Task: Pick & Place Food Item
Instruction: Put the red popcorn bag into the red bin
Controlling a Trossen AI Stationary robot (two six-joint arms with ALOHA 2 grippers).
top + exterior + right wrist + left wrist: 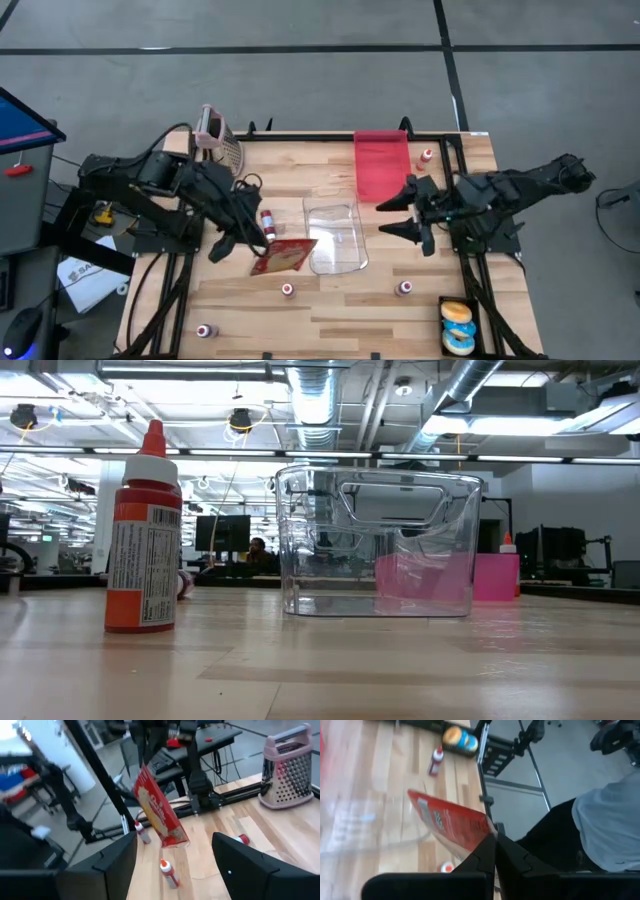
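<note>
**Left arm holds red snack packet beside clear bin**

The left gripper is clamped shut on a corner of a flat red food packet, which hangs above the wooden table just left of the clear plastic container. From overhead the packet's long axis runs roughly left to right across the table, its free end pointing toward the container and overlapping the container's left rim. In the right wrist view the packet hangs on a slant, upper end at the left gripper and lower end clear of the tabletop. The left wrist view shows the fingertips pressed together on the packet's edge; its printing is too blurred to read.

The right gripper waits just right of the container, its jaws partly open and holding nothing, in front of a pink tray.

A box grater stands at the table's far left corner, and small red-capped bottles dot the surface. A tray of iced donuts at the near right corner is in full view. At table height a red bottle and the container fill the frame; neither gripper nor packet shows there. Part of a person in a grey top shows beyond the table edge.
</note>
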